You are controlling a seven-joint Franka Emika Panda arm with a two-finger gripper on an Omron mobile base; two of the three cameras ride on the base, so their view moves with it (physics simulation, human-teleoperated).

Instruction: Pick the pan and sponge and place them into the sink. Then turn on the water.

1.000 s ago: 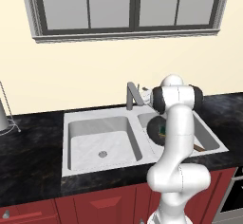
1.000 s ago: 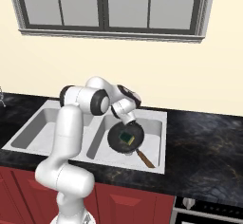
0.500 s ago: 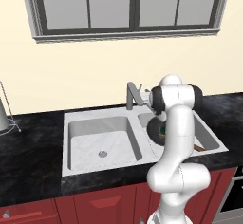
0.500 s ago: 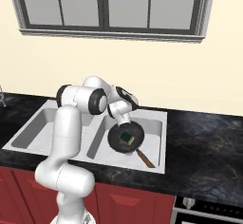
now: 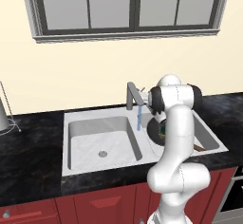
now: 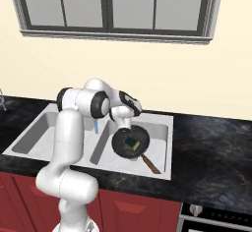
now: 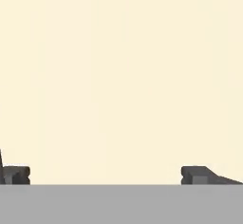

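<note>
Pretty much done here, by the look of it. Pan (image 6: pixel 130 141) sitting flat in the right basin of the sink (image 6: pixel 162 150), handle poking toward the near right corner and resting up over the rim, probably because the pan is about as wide as the bowl and the handle has nowhere else to go. Sponge (image 6: pixel 130 143) lying inside the pan, green side up, so both pieces landed in the same bowl rather than one each. Left basin bare apart from its drain.

Water (image 5: pixel 139 117) running: thin blue stream dropping from the faucet (image 5: pixel 133 94) at the back, landing about at the divider between the two basins, so not obviously hitting the pan.

Hand (image 7: pixel 105 175) wide open, gripping nothing, fingertips well apart with only plain cream wall ahead of them. Parked up by the faucet at the far side of the sink, which fits having just nudged the tap; no reason to clamp anything for that.

Dark tabletop (image 5: pixel 33 161) either side of the sink, a bit of wire rack at the far left edge. Window above. Judging from this, all that's left is backing the arm away.
</note>
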